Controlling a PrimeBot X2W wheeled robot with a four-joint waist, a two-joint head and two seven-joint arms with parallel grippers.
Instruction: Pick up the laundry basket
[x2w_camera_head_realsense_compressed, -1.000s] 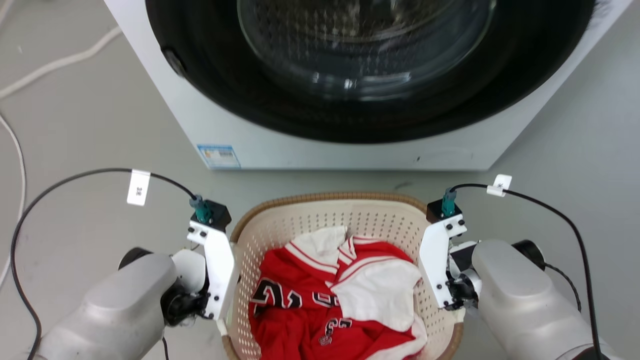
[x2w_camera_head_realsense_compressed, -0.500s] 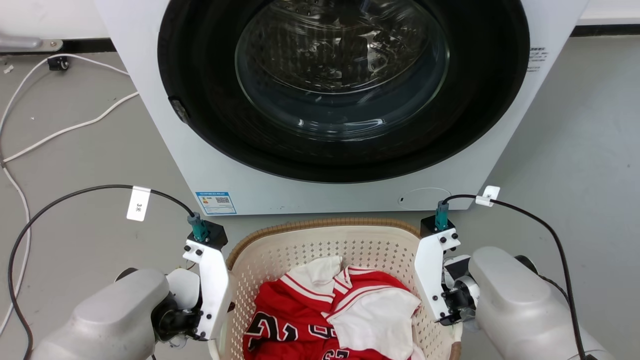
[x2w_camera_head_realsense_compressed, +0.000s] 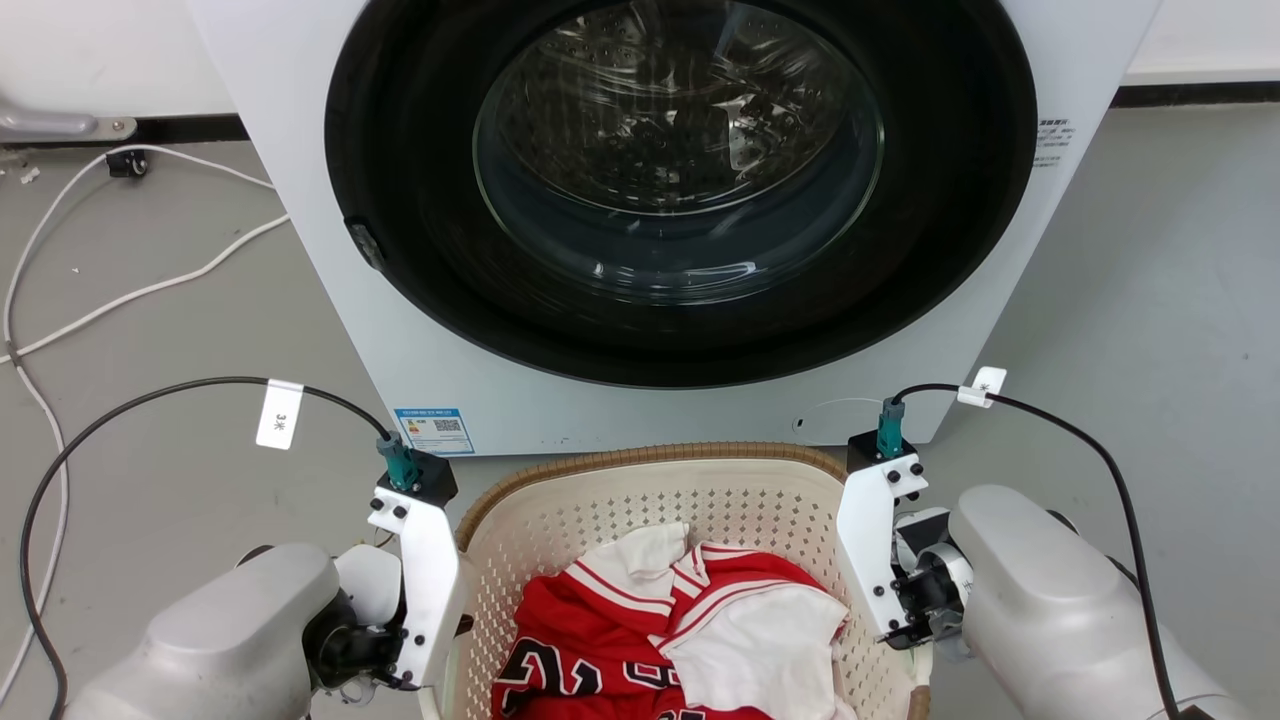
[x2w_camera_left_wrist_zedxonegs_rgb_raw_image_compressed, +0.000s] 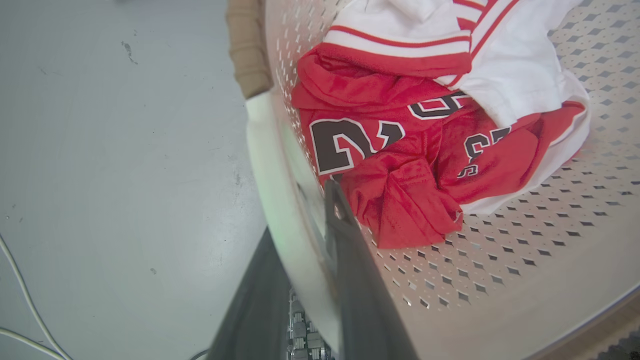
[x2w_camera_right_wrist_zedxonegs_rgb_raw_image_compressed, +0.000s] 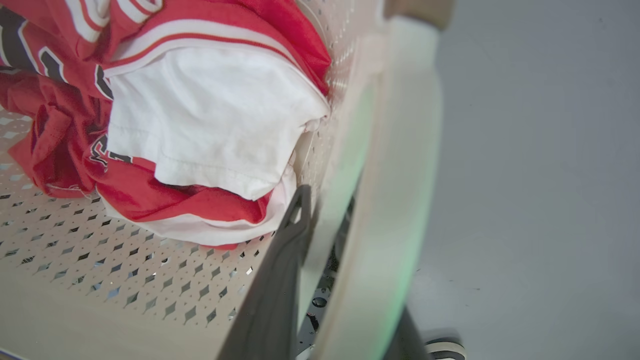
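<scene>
The laundry basket (x2w_camera_head_realsense_compressed: 640, 456), cream perforated plastic with a brown woven rim, sits between my two arms at the bottom of the head view. It holds a red jersey (x2w_camera_head_realsense_compressed: 620, 660) and a white garment (x2w_camera_head_realsense_compressed: 760, 650). My left gripper (x2w_camera_left_wrist_zedxonegs_rgb_raw_image_compressed: 300, 212) is shut on the basket's white left handle (x2w_camera_left_wrist_zedxonegs_rgb_raw_image_compressed: 272, 165), with one dark finger inside the wall and one outside. My right gripper (x2w_camera_right_wrist_zedxonegs_rgb_raw_image_compressed: 345, 240) is likewise shut on the white right handle (x2w_camera_right_wrist_zedxonegs_rgb_raw_image_compressed: 395, 150). The white wrist brackets (x2w_camera_head_realsense_compressed: 425, 590) hide the fingers in the head view.
A white washing machine (x2w_camera_head_realsense_compressed: 330, 300) with a closed round glass door (x2w_camera_head_realsense_compressed: 680, 150) stands just beyond the basket. White cables (x2w_camera_head_realsense_compressed: 150, 290) lie on the grey floor at the left. Black cables (x2w_camera_head_realsense_compressed: 150, 400) loop off both wrists. Bare floor lies on both sides.
The camera has moved, so more of the washing machine shows. The basket's far rim now overlaps the machine's base where a strip of floor showed before. Both grippers keep their hold.
</scene>
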